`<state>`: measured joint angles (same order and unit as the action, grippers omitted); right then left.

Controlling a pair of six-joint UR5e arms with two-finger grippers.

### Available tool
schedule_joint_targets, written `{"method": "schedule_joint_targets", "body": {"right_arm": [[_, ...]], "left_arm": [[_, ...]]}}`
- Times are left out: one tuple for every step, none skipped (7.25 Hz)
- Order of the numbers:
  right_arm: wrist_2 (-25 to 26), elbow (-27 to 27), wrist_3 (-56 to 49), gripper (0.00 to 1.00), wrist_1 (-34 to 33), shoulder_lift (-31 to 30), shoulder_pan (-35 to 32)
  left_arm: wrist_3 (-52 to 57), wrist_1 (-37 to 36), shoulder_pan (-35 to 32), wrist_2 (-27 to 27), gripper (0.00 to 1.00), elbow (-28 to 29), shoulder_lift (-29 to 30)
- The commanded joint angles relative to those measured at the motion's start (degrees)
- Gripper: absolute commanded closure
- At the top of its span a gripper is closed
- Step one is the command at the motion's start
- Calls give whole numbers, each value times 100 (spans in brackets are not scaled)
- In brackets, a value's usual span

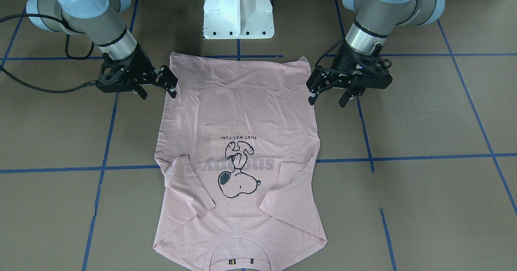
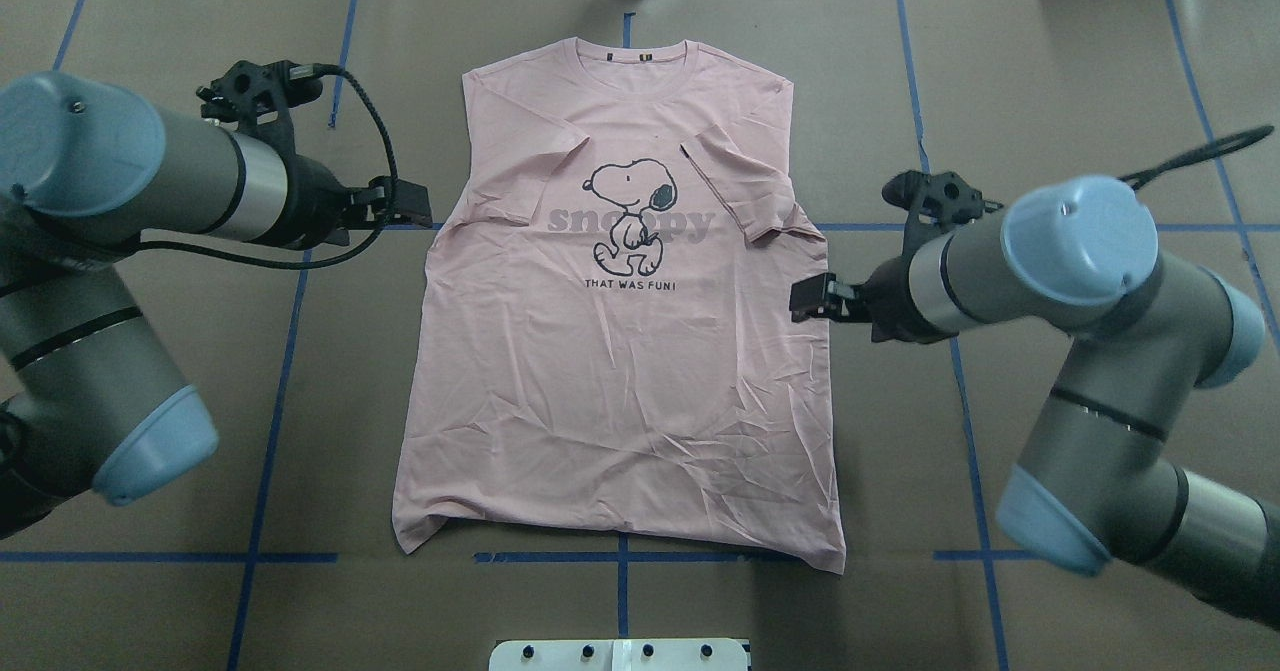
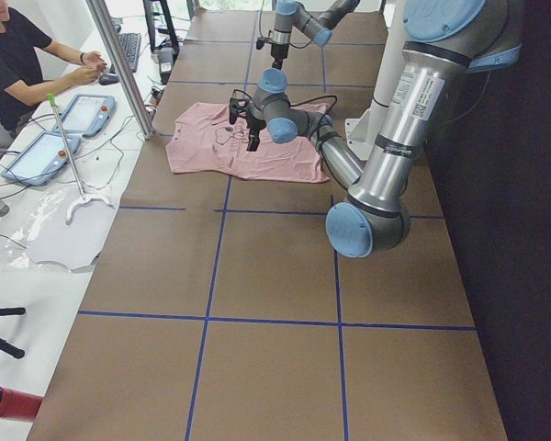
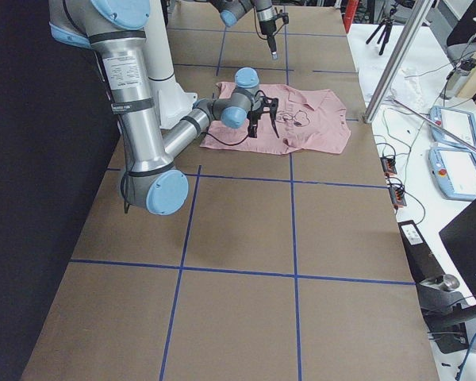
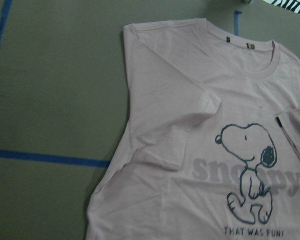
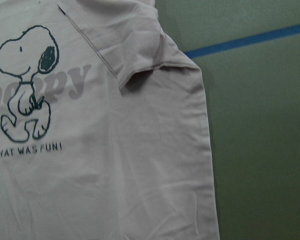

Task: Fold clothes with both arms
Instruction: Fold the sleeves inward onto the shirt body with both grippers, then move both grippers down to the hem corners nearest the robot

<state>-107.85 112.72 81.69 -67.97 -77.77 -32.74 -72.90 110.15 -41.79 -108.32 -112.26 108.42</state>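
Left claw (image 1: 327,100) spread beside T-shirt (image 1: 242,113); brown table (image 1: 424,113), blue tape (image 1: 404,158).

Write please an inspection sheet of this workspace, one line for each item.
Surface: brown table with blue tape lines.
Job's things: pink T-shirt lies flat, print up, both sleeves folded inward, body not yet folded.
Clutter: nothing seen.
Grippers: left gripper and right gripper open, empty, by the shirt's side edges.
Cables: black cable loops at the left wrist, off the shirt.
Surroundings: white pedestal; person seated at a side desk.
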Motion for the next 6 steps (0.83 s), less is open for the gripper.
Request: {"method": "schedule_joint_targets", "body": {"right_arm": [[904, 870, 687, 0, -963, -406, 1177], [1411, 944, 812, 0, -1381, -397, 1747], [1930, 640, 970, 0, -1342, -371, 2240], [1996, 332, 980, 0, -1089, -344, 2445], [1996, 251, 963, 1, -956, -353, 2439], [1953, 302, 963, 1, -955, -353, 2413]], "left_arm": [[4, -47, 161, 3, 0, -192, -261], [-13, -38, 171, 4, 0, -208, -260], [-14, -29, 171, -5, 0, -200, -260], [-14, -3, 171, -5, 0, -208, -243], [-14, 15, 171, -14, 0, -200, -234], [-14, 32, 171, -14, 0, -200, -225]]}}
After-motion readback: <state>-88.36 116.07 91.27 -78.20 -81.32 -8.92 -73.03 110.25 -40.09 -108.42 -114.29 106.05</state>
